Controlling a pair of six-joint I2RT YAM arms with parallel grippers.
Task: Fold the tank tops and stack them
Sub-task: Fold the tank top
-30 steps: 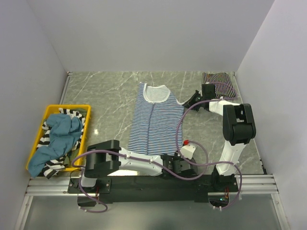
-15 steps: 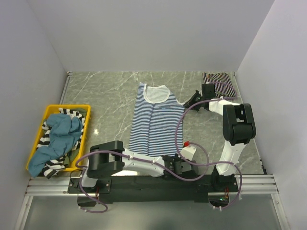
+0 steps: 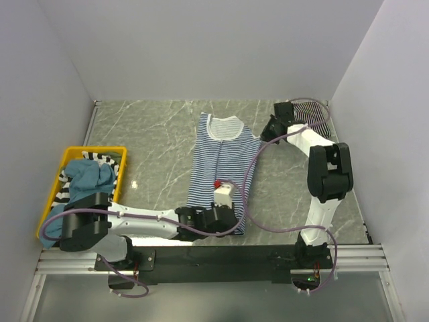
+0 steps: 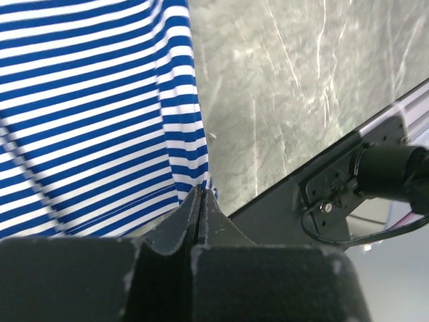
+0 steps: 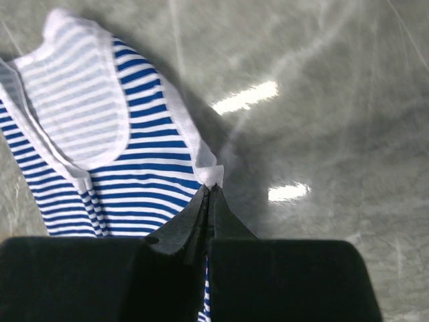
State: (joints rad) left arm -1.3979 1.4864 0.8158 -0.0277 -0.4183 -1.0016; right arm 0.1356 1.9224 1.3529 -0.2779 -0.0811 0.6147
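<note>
A blue-and-white striped tank top (image 3: 221, 161) with white trim lies stretched lengthwise in the middle of the marble table. My left gripper (image 3: 236, 225) is at its near right corner, and the left wrist view shows that gripper (image 4: 201, 192) shut on the hem of the tank top (image 4: 87, 100). At the far end my right gripper (image 3: 264, 137) holds the right shoulder strap. In the right wrist view it (image 5: 213, 188) is shut on the white strap tip of the tank top (image 5: 134, 161). A folded black-and-white tank top (image 3: 310, 113) lies at the back right corner.
A yellow bin (image 3: 94, 150) at the left edge holds a heap of clothes (image 3: 84, 188), blue and black-and-white striped. Grey walls close in the table on three sides. The black base rail (image 3: 221, 258) runs along the near edge, with purple cables looping over it.
My left gripper has shut on the hem corner and the left arm has swung out and up. The right gripper has pulled the strap toward the back, shifting the top up the table.
</note>
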